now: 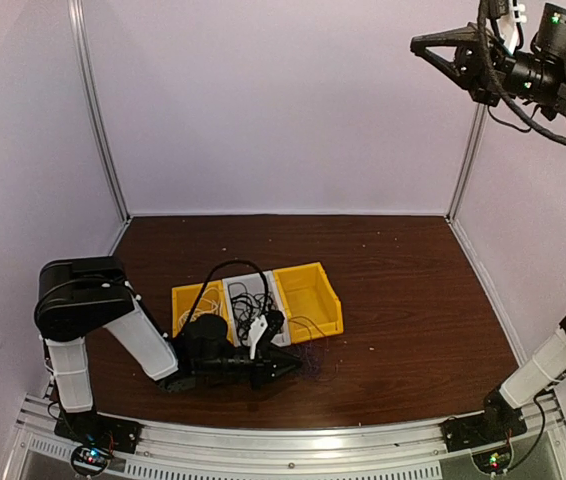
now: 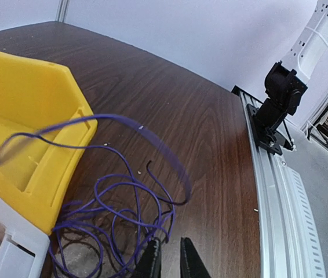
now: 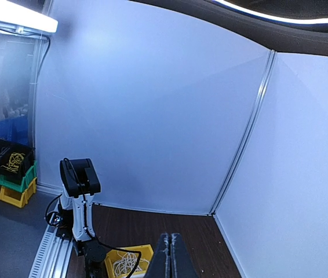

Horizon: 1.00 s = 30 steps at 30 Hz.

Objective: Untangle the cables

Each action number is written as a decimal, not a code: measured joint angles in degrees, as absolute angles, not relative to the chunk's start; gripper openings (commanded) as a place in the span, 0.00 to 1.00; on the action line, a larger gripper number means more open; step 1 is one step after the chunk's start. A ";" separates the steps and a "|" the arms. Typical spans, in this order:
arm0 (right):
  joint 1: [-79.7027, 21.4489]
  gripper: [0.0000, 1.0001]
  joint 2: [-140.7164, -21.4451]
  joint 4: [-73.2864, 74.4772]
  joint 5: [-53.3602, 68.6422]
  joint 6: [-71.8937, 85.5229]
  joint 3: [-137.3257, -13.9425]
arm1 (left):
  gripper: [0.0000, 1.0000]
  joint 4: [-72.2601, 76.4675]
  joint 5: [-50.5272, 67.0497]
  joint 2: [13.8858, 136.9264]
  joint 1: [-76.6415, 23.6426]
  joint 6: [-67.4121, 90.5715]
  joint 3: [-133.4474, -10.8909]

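L pincer [image 1: 285,368] is seen low by 2 yellow bins [image 1: 325,300] & 1 white bin [image 1: 253,277]; cords inside are hard to make out. L wrist: jaws nearly shut beside 1 purple cable [image 2: 158,143] looped on table [image 2: 199,104], grip can't be told. R wrist: R pincer [image 3: 171,258] is closed, empty.

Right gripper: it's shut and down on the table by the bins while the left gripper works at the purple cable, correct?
No. The right gripper is shut but raised high in the air at the right, far from the bins, as the top external view shows. The left gripper is low at the purple cable.
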State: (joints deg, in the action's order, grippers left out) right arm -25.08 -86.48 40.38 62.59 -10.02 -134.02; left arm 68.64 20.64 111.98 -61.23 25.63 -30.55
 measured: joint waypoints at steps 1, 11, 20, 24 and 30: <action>-24.32 0.00 -86.32 39.97 62.89 -9.76 -134.04 | 0.12 68.18 20.69 111.98 -61.23 25.61 -30.55; -22.98 0.41 -78.19 38.44 58.26 -17.74 -105.27 | 0.21 64.95 20.80 104.42 -61.23 25.47 -28.40; -29.19 0.54 -85.03 40.64 43.88 -28.56 -71.37 | 0.44 59.16 15.22 92.40 -61.25 24.97 -24.36; -32.38 0.59 -89.86 40.34 41.82 -30.76 -69.78 | 0.45 55.27 10.76 89.65 -61.23 25.08 -24.14; -36.45 0.61 -96.71 39.03 41.30 -32.97 -69.87 | 0.46 51.64 6.09 87.66 -61.23 25.69 -23.68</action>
State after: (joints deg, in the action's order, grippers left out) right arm -36.45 -96.71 39.03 41.30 -32.97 -69.87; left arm 51.64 6.09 87.66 -61.23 25.69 -23.68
